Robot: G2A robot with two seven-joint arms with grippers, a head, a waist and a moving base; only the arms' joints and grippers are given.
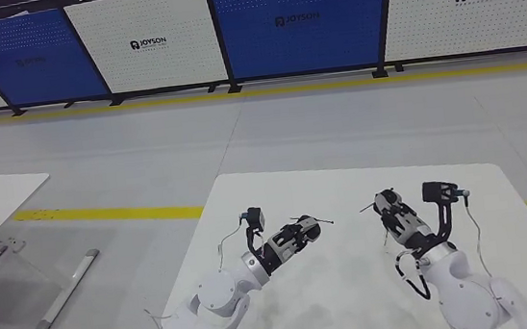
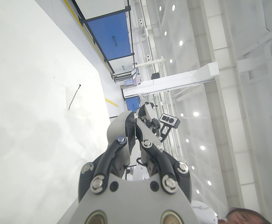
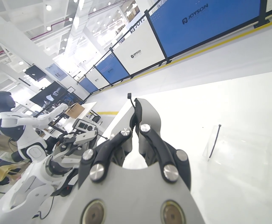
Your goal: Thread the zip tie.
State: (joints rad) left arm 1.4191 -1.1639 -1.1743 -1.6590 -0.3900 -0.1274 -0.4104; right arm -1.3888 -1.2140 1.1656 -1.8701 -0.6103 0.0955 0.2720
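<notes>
Right end effector (image 3: 136,107) pinches zip tie (image 3: 129,96); left end effector (image 2: 134,122), another.

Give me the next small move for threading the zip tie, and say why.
Probably ease the right gripper toward the left gripper, aiming the free end of its black strip at the head of the left's zip tie. Both grippers are shut on these above the table, the ends facing across an open gap, so nothing is threaded yet.

Industrial robotics hall, pegboard partitions (image 1: 296,16), yellow floor line (image 1: 104,213)
</notes>
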